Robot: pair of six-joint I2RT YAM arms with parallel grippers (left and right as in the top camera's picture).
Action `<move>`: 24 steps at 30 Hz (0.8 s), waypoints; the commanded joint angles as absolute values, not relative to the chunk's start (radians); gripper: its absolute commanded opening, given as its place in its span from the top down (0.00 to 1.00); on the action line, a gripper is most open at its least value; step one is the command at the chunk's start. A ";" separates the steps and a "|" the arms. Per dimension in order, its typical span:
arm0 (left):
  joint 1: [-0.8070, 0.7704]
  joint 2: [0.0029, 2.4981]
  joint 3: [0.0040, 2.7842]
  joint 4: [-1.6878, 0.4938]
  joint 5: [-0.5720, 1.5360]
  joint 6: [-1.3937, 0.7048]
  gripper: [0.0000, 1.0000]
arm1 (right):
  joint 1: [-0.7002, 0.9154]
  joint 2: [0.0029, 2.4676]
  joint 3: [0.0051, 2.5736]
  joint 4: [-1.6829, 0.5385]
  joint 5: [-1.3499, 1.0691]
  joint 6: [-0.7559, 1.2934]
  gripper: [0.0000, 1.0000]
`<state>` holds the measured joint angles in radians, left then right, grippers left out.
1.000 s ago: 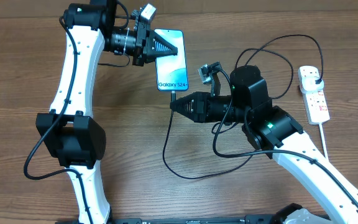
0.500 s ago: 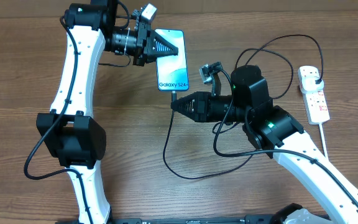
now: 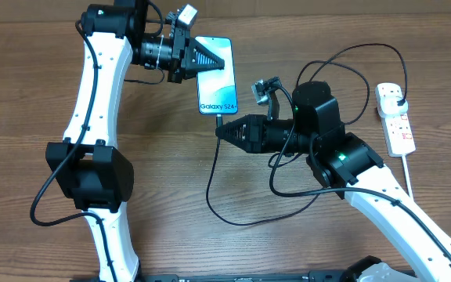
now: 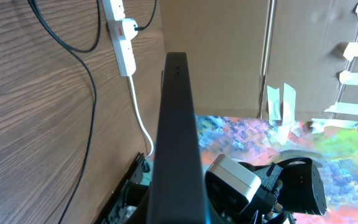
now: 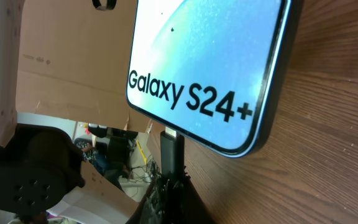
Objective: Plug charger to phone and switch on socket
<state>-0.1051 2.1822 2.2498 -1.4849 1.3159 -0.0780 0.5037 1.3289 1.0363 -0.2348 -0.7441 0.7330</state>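
Observation:
The phone (image 3: 216,77), light-blue screen with "Galaxy S24+" text, is held up above the wood table; my left gripper (image 3: 203,59) is shut on its upper left edge. In the left wrist view the phone's dark edge (image 4: 178,137) rises from between the fingers. My right gripper (image 3: 222,131) is shut on the charger's black connector tip (image 5: 171,149), which meets the phone's bottom edge (image 5: 229,140). The thin black charger cable (image 3: 233,215) loops across the table to a white plug (image 3: 398,100) in the socket, a white power strip (image 3: 395,119) at the far right.
The strip's thick white cord (image 3: 408,174) runs toward the front right. The strip also shows in the left wrist view (image 4: 122,37) with its white cord trailing. Cardboard panels stand beyond the table edge.

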 commanded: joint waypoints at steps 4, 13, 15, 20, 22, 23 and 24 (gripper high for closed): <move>-0.138 2.165 2.261 -1.496 1.351 -0.074 0.96 | 0.475 1.327 1.035 -0.187 -0.680 0.734 0.96; -0.139 2.165 2.261 -1.549 1.350 -0.023 0.96 | 0.459 1.328 1.035 -0.179 -0.663 0.737 0.96; -0.139 2.165 2.261 -1.563 1.350 -0.012 0.96 | 0.448 1.328 1.035 -0.179 -0.663 0.738 0.96; -0.140 2.165 2.261 -1.571 1.350 0.001 0.96 | 0.442 1.333 1.035 -0.174 -0.664 0.738 0.96; -0.140 2.165 2.261 -1.571 1.350 0.001 0.96 | 0.442 1.336 1.035 -0.169 -0.668 0.737 0.96; -0.140 2.165 2.261 -1.571 1.350 0.001 0.96 | 0.442 1.336 1.035 -0.169 -0.667 0.738 0.96; -0.140 2.165 2.261 -1.571 1.350 0.001 0.96 | 0.442 1.336 1.035 -0.169 -0.667 0.737 0.96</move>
<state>-0.1055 2.1822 2.2498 -1.5417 1.3170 -0.0277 0.4915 1.3289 1.0252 -0.2070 -0.7872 0.7368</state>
